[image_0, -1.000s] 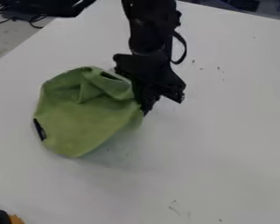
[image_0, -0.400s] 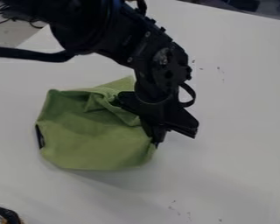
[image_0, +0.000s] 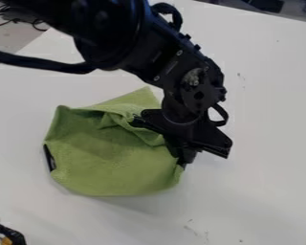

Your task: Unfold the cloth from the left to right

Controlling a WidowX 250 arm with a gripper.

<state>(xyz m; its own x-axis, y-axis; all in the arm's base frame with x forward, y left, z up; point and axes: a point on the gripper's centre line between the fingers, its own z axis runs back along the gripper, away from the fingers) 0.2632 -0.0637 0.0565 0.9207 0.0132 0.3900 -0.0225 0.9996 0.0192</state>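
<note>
While the green cloth [image_0: 114, 160] lies rumpled, the tool [image_0: 184, 162] clenches its edge.

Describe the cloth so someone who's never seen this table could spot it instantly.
On the white table, find the black gripper hanging from the robot arm. The cloth meets it and spreads toward the picture's left, rumpled near the top. It is the soft green piece with a dark strip on its left edge, unlike the black arm and gripper.
</note>
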